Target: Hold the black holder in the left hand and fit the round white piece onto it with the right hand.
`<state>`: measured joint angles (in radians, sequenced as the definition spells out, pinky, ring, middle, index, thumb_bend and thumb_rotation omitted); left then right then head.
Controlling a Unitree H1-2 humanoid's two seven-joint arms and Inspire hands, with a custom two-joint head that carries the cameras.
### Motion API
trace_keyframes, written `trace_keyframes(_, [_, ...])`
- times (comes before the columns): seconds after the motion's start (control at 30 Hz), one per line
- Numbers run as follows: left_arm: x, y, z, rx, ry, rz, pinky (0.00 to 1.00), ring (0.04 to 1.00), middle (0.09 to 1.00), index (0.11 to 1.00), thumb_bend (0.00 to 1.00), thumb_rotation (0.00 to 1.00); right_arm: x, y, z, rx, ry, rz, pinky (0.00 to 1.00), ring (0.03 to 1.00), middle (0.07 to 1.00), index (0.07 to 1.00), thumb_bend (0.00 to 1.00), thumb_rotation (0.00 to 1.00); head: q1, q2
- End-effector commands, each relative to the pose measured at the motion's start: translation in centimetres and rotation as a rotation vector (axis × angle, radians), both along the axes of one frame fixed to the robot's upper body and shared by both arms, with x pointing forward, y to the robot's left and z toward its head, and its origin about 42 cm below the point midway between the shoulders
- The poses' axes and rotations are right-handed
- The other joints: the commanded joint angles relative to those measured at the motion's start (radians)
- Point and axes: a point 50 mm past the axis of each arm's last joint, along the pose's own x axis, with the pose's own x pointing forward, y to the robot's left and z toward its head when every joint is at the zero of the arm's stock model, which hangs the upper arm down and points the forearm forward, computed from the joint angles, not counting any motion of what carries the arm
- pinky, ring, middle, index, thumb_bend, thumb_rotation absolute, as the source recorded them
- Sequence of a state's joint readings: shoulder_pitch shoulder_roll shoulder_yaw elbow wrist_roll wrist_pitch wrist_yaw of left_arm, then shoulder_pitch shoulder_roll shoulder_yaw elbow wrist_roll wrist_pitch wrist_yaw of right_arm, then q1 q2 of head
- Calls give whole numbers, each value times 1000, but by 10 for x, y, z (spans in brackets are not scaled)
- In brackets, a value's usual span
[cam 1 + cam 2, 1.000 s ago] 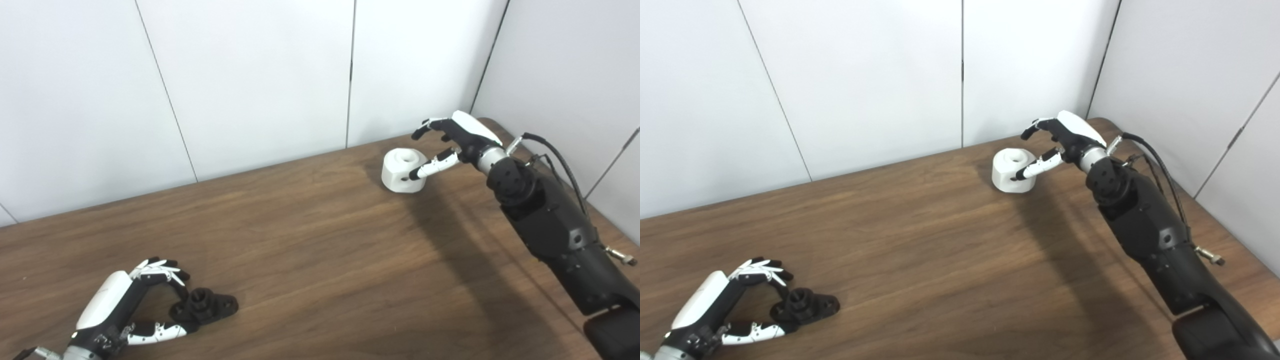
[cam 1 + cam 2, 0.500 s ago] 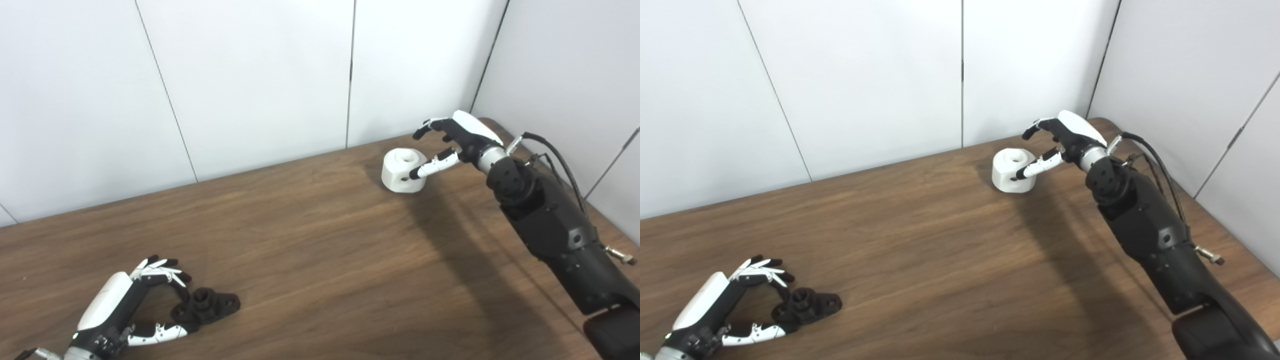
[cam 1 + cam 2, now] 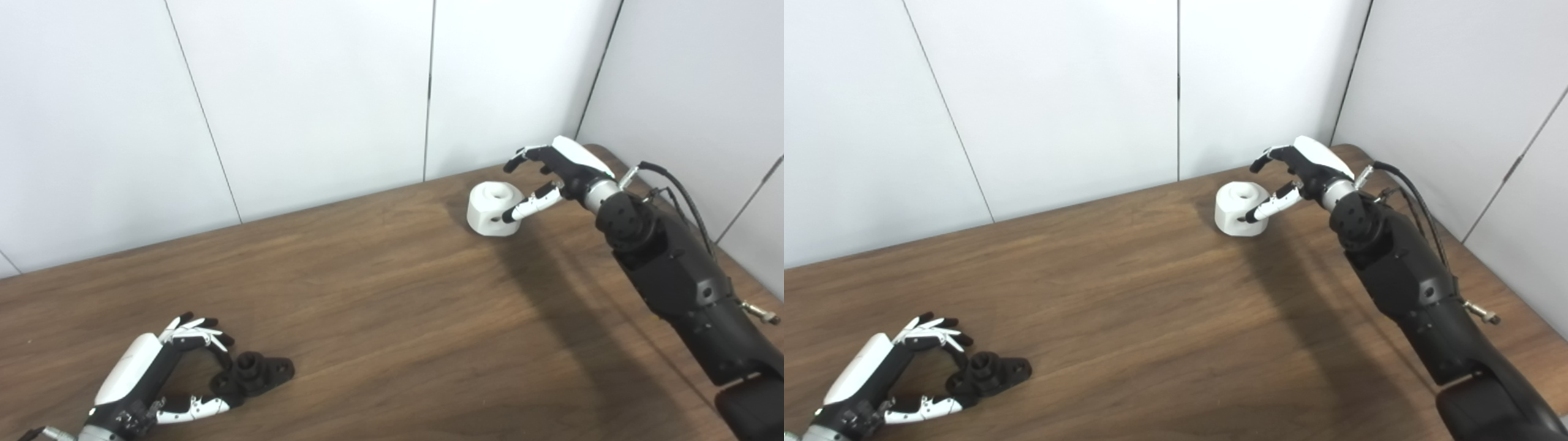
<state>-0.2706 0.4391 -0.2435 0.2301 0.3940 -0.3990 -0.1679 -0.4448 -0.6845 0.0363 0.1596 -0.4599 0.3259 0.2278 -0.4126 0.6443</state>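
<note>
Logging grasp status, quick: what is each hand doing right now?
Left hand: open, fingers around the black plastic holder lying on the wooden table.
Right hand: open, beside the round white piece.

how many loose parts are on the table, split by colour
black: 1, the black holder, lying at the near left by the open left hand
white: 1, the round white piece, standing at the far right by the open right hand
total: 2

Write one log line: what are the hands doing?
left robot hand: open around black holder | right robot hand: open at white piece
</note>
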Motion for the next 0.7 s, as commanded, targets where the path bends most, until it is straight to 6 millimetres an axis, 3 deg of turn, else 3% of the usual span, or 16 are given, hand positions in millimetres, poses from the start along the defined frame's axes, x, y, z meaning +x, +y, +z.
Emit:
trace_keyframes(0.0, [-2,2,2,31,3,-16,999,875,696,485,517,39,5,-5,30,-48,-87,12,806,903,895,701,892,227,-1,2])
trace_keyframes(0.4, [-4,1,6,31,1,-12,986,871,696,484,517,39,9,-3,19,-89,-73,61,727,867,889,699,891,198,3,6])
trace_keyframes(0.67, [-6,2,5,27,10,-4,999,874,697,485,517,40,10,0,12,-97,-54,50,758,881,888,699,883,193,5,6])
